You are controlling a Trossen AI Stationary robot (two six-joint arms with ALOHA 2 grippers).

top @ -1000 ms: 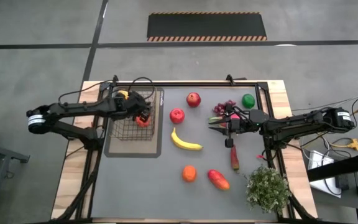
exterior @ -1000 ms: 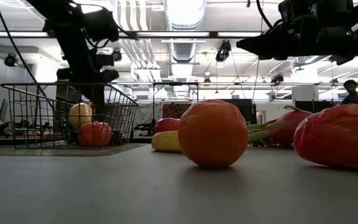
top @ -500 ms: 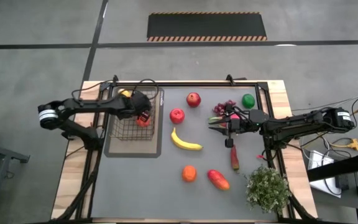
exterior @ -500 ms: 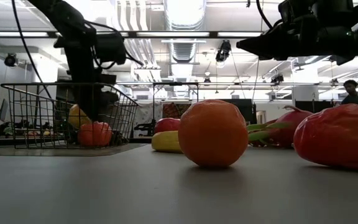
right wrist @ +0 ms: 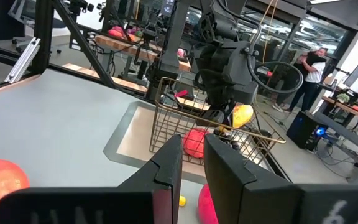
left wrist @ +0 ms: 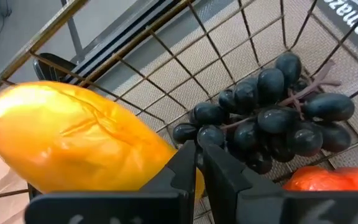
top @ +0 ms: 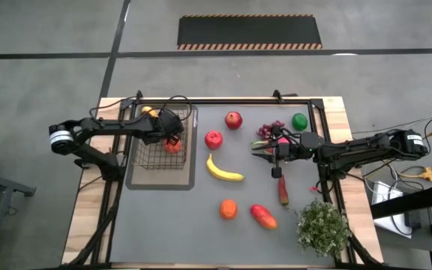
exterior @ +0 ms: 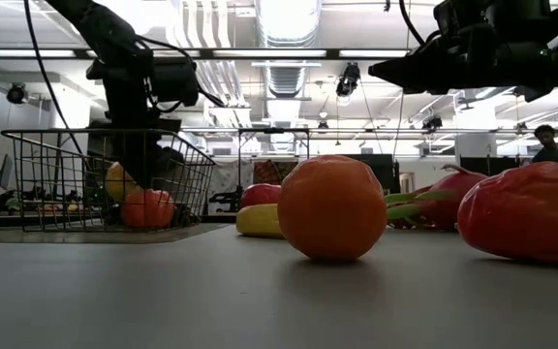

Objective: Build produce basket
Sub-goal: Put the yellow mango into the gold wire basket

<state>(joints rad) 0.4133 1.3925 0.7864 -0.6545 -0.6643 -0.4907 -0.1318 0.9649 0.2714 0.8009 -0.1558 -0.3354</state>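
The dark wire basket (top: 156, 142) stands on a flat grey tray. It holds a yellow mango (left wrist: 73, 137), a dark grape bunch (left wrist: 272, 115) and a red-orange fruit (top: 172, 147). My left gripper (left wrist: 197, 152) is shut and empty. It hangs over the basket's far right part (top: 172, 129), with its tips just above the gap between the mango and the grapes. My right gripper (right wrist: 193, 155) hovers empty above the table near the pink dragon fruit (top: 281, 139), with a narrow gap between its fingers. Two red apples (top: 233, 119) (top: 214, 139), a banana (top: 223, 170) and an orange (top: 228, 208) lie loose on the table.
A red mango (top: 263, 217), a red chilli (top: 283, 191), a green lime (top: 299, 121) and a second grape bunch (top: 271, 130) lie on the right half of the grey mat. A bushy potted plant (top: 322, 227) stands at the near right corner. People show in the room beyond the table.
My left arm has shifted a little toward the table's right and far edges over the basket. The fruits and my right arm have kept still.
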